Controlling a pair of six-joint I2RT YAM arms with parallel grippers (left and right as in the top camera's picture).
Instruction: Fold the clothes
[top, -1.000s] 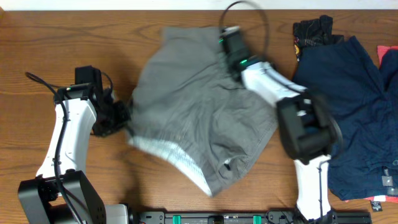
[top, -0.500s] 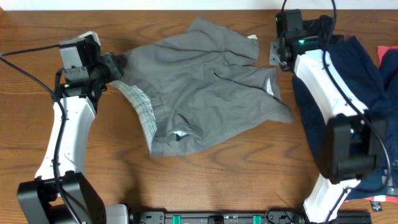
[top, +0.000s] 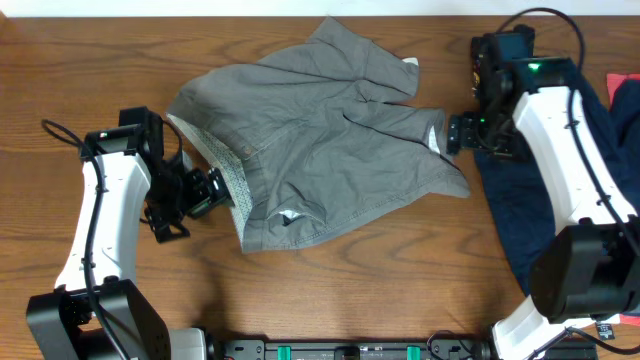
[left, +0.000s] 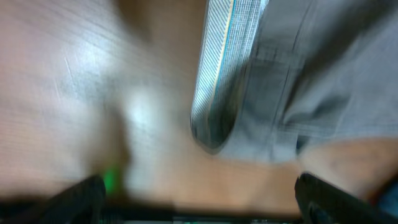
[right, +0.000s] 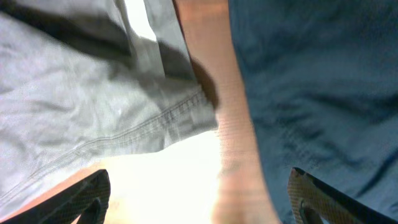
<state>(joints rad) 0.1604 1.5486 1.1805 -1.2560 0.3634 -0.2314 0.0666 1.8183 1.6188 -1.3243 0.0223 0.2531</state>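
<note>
The clothes, olive-grey shorts (top: 320, 150), lie spread on the wooden table with the pale patterned waistband lining (top: 225, 175) turned out at their left edge. My left gripper (top: 200, 192) hovers just left of that waistband, open and empty. The left wrist view is blurred, showing the lining (left: 217, 74) and grey cloth (left: 311, 74) ahead of the open left gripper (left: 200, 202). My right gripper (top: 455, 133) sits at the shorts' right hem, open. In the right wrist view the hem (right: 81, 106) lies ahead and to the left of the right gripper (right: 200, 199), with nothing between the fingers.
A navy garment (top: 590, 160) lies under and beside the right arm, seen too as navy cloth (right: 311, 81) in the right wrist view. A black garment (top: 505, 50) and a red item (top: 625, 95) sit at the far right. A black rail (top: 360, 350) runs along the front edge.
Both grippers have opened and let go of the shorts, which now rest on the table. The left arm has drawn back toward the front; the right has risen and moved out to the right and toward the front.
</note>
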